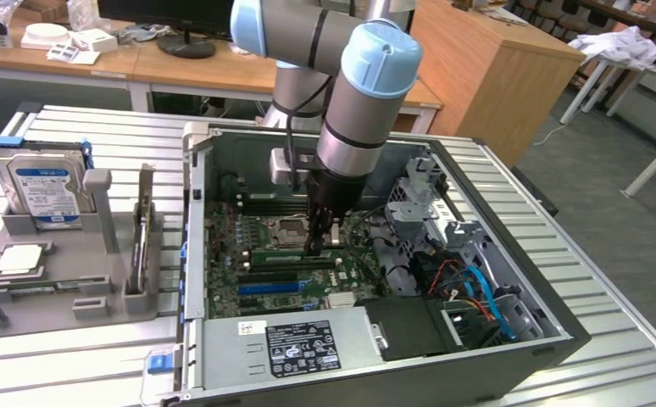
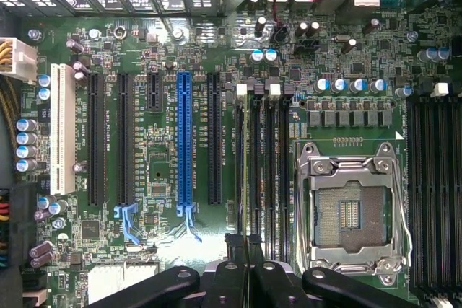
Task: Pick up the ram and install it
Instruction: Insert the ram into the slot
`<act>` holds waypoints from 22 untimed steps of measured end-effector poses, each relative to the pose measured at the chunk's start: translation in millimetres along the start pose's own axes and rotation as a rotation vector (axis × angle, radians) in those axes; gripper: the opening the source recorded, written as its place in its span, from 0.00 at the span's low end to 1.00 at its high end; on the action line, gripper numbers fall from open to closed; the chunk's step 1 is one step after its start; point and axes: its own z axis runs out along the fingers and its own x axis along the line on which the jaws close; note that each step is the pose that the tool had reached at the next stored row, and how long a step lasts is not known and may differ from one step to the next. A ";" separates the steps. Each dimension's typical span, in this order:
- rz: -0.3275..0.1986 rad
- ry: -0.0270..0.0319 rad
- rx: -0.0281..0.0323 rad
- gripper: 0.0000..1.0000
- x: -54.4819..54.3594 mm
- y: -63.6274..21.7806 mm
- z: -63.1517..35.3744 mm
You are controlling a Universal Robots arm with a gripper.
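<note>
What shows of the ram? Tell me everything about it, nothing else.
The ram is a long, thin green circuit-board stick. It stands on edge in line with a black memory slot, beside the empty CPU socket on the motherboard. The gripper reaches down onto it, and its jaws are shut on the stick's upper edge. Whether it is fully seated in the slot cannot be told.

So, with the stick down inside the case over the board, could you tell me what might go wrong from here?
1. The ram sits edge-on in the shut tool above closely packed memory slots; a small offset or tilt could land it on a slot wall or a white latch.
2. The open CPU socket lies right beside those slots, so a slip could hit its exposed contacts.
</note>
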 end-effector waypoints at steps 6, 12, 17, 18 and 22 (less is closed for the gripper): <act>-0.002 0.0000 -0.0002 0.12 0.0 0.0 0.0; -0.011 0.0004 -0.0004 0.12 0.0 0.0 0.0; -0.012 0.0012 -0.0004 0.12 0.0 0.3 0.3; -0.012 0.0010 -0.0004 0.12 0.0 0.3 0.5; -0.012 0.0013 -0.0005 0.12 0.0 0.3 1.2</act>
